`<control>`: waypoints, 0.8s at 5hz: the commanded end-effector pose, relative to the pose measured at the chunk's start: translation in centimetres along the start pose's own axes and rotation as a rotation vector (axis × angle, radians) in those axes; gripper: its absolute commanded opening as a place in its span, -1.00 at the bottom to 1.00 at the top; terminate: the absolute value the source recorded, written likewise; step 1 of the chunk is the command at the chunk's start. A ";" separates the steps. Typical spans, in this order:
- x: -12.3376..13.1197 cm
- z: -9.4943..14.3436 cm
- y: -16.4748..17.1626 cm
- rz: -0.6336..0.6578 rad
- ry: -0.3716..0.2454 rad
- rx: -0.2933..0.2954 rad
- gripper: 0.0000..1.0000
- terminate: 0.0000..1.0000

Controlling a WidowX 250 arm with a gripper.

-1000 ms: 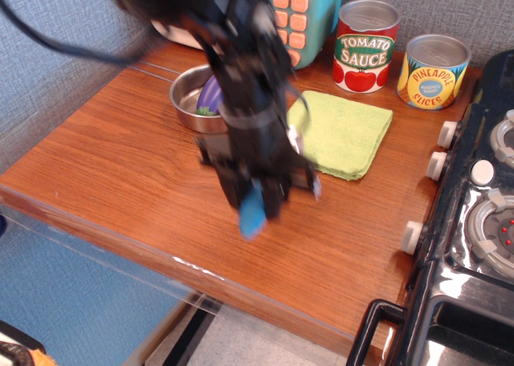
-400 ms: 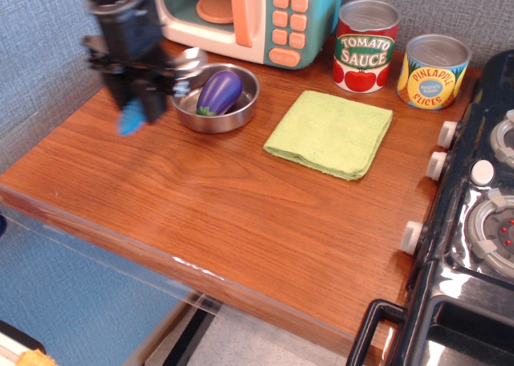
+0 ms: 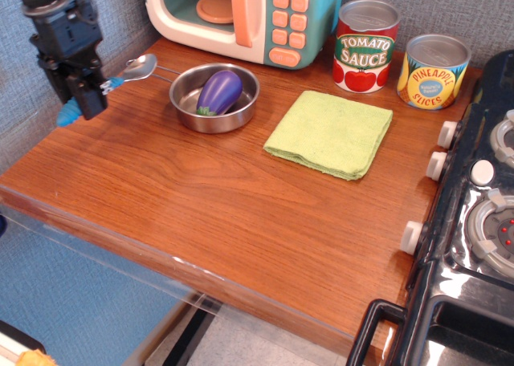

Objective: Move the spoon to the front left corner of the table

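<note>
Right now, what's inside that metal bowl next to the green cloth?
The metal bowl holds a purple toy eggplant with a green stem end, lying on its side. Bare shiny metal shows around it. Whatever might sit beneath the eggplant is covered, so that cannot be seen.

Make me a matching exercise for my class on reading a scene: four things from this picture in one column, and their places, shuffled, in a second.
Things
1. spoon
2. eggplant
3. green cloth
4. pineapple can

Places
A. inside the metal bowl
B. flat on the table, between bowl and stove
C. held in the tool over the table's left edge
D. back of the table, right of the tomato sauce can

Pairs: 1-C, 2-A, 3-B, 4-D
</note>
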State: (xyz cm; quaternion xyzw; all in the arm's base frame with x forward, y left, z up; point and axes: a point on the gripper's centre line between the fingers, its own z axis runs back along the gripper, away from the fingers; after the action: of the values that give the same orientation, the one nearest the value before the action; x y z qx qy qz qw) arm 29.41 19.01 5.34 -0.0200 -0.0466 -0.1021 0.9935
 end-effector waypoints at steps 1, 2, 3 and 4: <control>-1.7 0.6 0.1 0.042 -0.006 0.029 -1.00 -1.00; -2.3 -0.2 -1.0 0.052 0.012 0.020 -1.00 -1.00; -2.3 -1.1 -1.1 0.093 0.044 0.038 1.00 -1.00; -2.2 -1.8 -1.0 0.116 0.067 0.024 1.00 -1.00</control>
State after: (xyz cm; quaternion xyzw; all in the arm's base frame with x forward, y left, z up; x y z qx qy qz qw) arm 26.16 18.13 2.21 -0.0187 0.0018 -0.0405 0.9990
